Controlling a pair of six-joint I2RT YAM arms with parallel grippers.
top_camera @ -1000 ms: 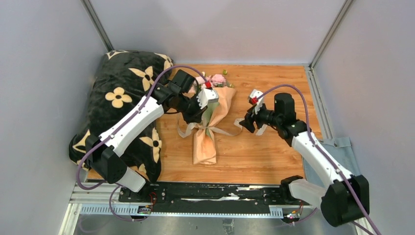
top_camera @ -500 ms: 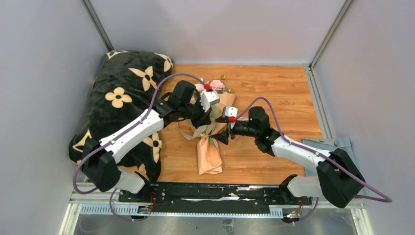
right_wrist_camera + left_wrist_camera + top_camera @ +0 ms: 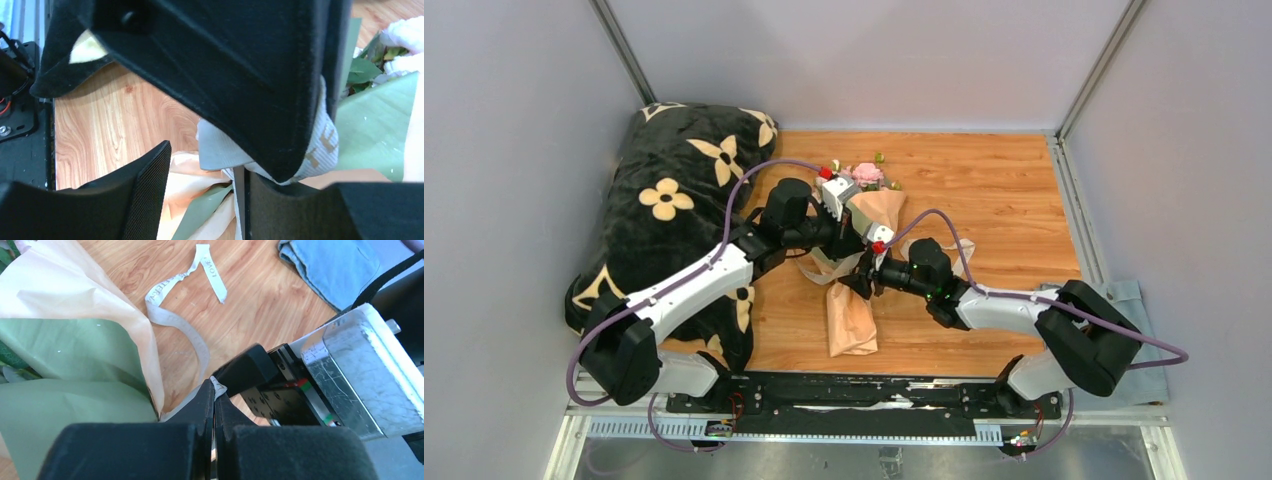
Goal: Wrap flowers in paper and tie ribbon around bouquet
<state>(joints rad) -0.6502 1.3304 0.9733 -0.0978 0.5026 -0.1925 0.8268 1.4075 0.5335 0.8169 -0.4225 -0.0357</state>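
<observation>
Tabletop (image 3: 994,180): wood, grey walls around it; the bouquet (image 3: 852,318) lay at its centre.
Left jaws: closed, pinching the ribbon (image 3: 192,337) beside the paper (image 3: 75,295).
Right jaws: parted around that same pinch, not yet gripping.
Risk: a mistimed handover could drop the ribbon and loosen the wrap.

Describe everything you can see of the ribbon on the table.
The ribbon is a narrow cream fabric strip with printed lettering, one end reading LOVE. It lies loosely curved on the wooden table beside the bouquet, and the shut left gripper pinches a section of it at its fingertips.
</observation>
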